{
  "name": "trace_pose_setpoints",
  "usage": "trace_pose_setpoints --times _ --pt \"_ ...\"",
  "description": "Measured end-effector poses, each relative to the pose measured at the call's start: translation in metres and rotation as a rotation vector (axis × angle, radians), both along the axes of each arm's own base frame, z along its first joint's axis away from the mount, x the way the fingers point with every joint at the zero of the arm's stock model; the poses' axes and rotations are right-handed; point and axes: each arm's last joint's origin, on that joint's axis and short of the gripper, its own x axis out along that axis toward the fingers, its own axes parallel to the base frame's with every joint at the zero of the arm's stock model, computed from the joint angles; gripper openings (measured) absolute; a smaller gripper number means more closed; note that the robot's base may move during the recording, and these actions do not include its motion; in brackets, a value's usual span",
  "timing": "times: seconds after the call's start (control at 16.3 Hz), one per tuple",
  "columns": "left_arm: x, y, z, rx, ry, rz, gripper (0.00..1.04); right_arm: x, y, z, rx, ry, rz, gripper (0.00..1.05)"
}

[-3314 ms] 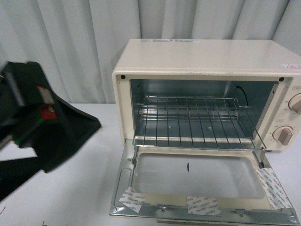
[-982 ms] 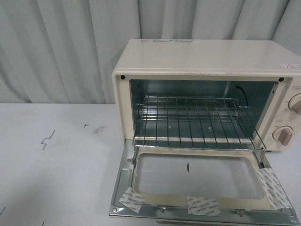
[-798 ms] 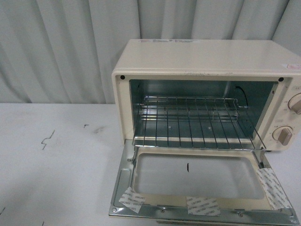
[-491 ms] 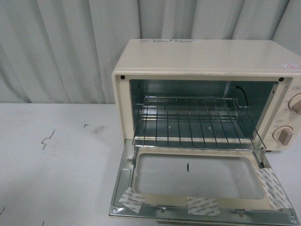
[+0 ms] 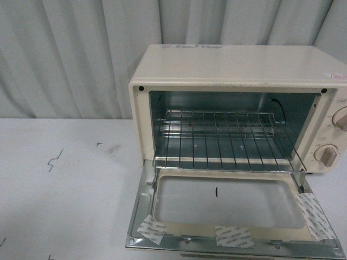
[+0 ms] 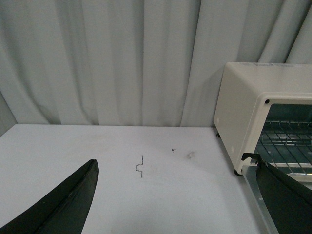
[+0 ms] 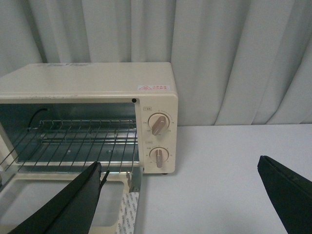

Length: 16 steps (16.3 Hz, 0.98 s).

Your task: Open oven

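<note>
oven (image 5: 238, 70): on white worktop (image 5: 65, 189), right of centre, door (image 5: 233, 208) dropped flat, wire rack (image 5: 227, 141) showing
left end effector (image 6: 170, 195): fingers spread, empty, left of oven, apart from it
right end effector (image 7: 180, 195): fingers spread, empty, facing oven's knobs (image 7: 158, 124), no contact

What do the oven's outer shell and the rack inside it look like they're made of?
The oven shell looks like painted sheet metal: smooth cream, faintly glossy, crisp folded edges, though the coating hides the base material. The wire rack appears to be bright plated steel wire, thin shiny silver rods in a grid.
</note>
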Motion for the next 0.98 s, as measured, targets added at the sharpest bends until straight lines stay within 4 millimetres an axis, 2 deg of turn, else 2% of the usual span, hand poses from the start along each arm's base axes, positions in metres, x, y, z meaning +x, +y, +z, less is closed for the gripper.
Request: trace_pose_setpoints --times 0.98 --pt "0.0000 0.0000 0.0000 0.000 0.000 0.000 0.98 0.0000 0.0000 -0.0003 0.000 0.003 0.000 0.98"
